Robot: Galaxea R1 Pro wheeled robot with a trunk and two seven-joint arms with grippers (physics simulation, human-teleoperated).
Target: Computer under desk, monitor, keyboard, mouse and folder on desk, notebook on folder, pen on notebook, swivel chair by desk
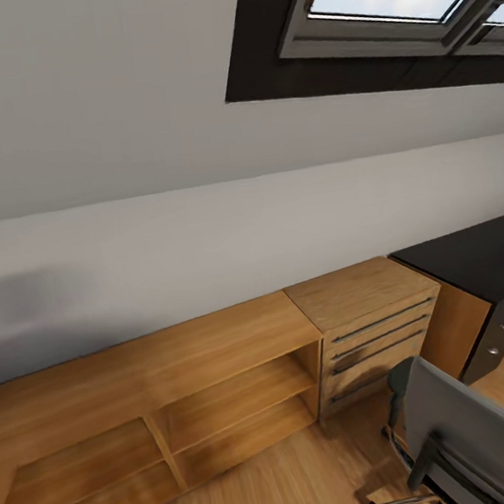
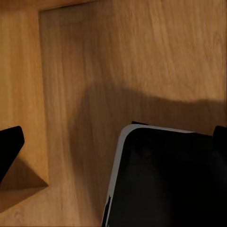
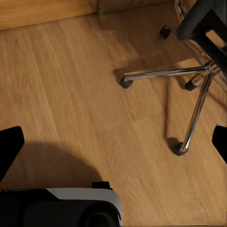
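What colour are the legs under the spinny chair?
Shiny silver metal, with small black wheels at the ends. The swivel chair legs show best in the right wrist view.

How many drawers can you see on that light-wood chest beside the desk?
4, stacked one above another on the chest's front, each with a dark bar handle; the swivel chair partly covers the lowest one, so more may be hidden below.

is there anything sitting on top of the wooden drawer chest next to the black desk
No. In the head view the top of the light wood drawer chest is bare wood, and it stands beside the black desk.
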